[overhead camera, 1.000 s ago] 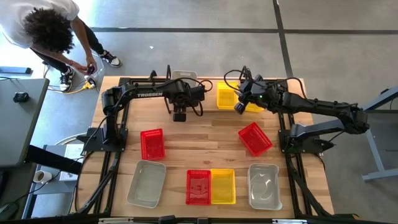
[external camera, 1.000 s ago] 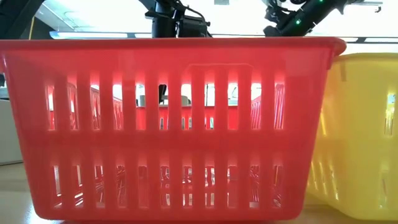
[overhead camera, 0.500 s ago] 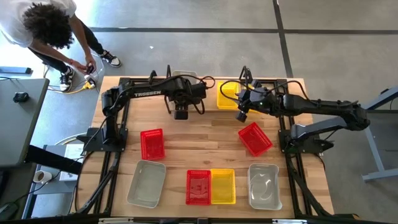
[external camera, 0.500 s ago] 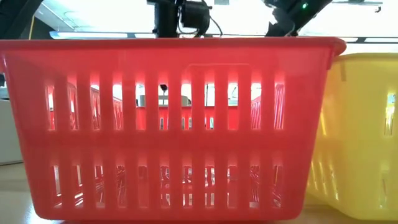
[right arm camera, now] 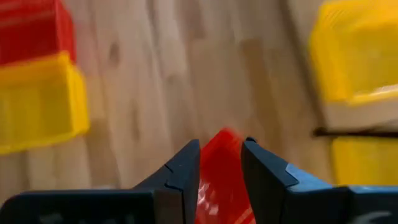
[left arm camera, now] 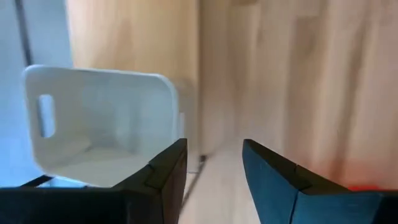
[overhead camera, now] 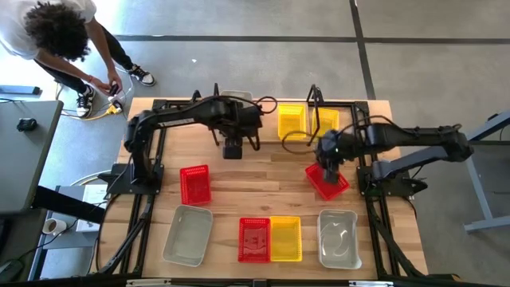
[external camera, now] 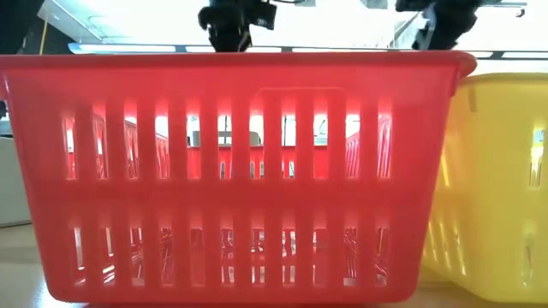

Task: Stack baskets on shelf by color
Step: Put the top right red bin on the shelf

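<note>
Two yellow baskets stand on the shelf point(overhead camera: 339, 104), and a clear basket point(left arm camera: 99, 118) sits at the shelf's left end. My left gripper point(overhead camera: 232, 148) hangs open in front of the shelf, holding nothing. A tilted red basket point(overhead camera: 327, 178) lies on the table at the right. My right gripper point(overhead camera: 328, 163) hovers open above it, pointing down, and the basket's red point(right arm camera: 221, 168) shows between its fingers. Another red basket point(overhead camera: 195, 185) lies at the left.
Along the near edge stand a clear basket point(overhead camera: 188, 233), a red basket point(overhead camera: 254, 239) touching a yellow one point(overhead camera: 286, 238), and another clear basket point(overhead camera: 338, 237). The red one point(external camera: 231, 171) fills the low view. A person point(overhead camera: 56, 36) crouches beyond the far left corner.
My left gripper has risen in front of the shelf and drifted slightly toward the near edge. My right gripper has swung from over a yellow basket on the shelf toward the near edge, tipping downward, and now hangs above the tilted red basket. No basket has moved.
</note>
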